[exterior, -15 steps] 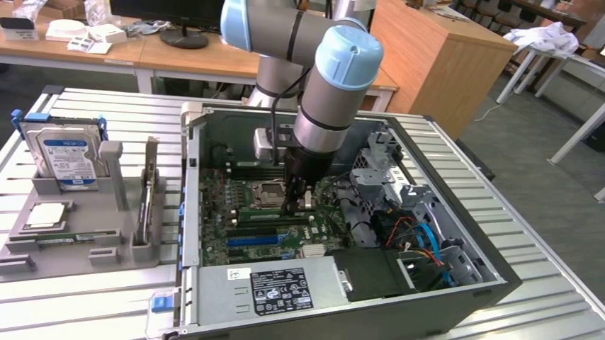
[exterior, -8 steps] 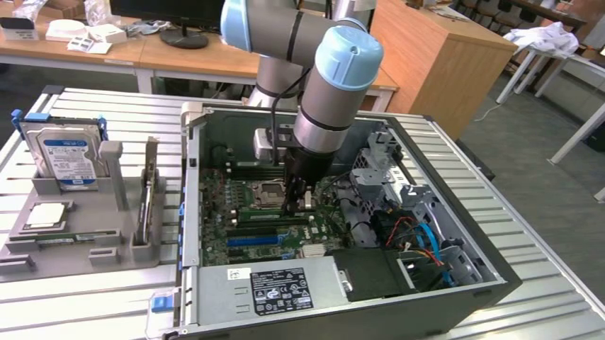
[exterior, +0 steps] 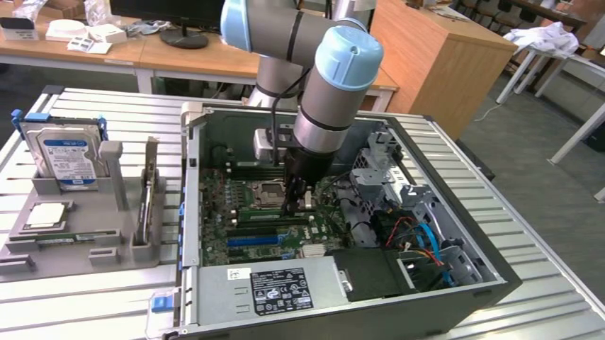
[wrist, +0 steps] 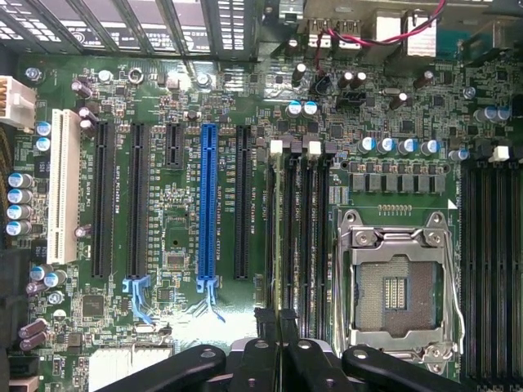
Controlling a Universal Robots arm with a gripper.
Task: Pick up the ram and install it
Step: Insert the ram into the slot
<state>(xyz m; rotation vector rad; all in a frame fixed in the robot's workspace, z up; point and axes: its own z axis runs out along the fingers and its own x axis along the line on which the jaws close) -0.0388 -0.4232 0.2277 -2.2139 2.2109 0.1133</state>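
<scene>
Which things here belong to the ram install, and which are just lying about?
Job in hand:
gripper, shut on the ram
memory slots

Lying about:
hard drive
tray
blue slot
CPU socket

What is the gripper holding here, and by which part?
Likely the thin green ram stick, seen edge-on over the black memory slots, pinched at its upper edge by the shut gripper; not certain.

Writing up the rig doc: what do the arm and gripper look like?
Arm: silver-grey tubes with rounded light-blue joint caps. A pale grey box sits at the wrist, thin black cable beside it. Gripper: black, jointed link bars with round pivot pins.
</scene>
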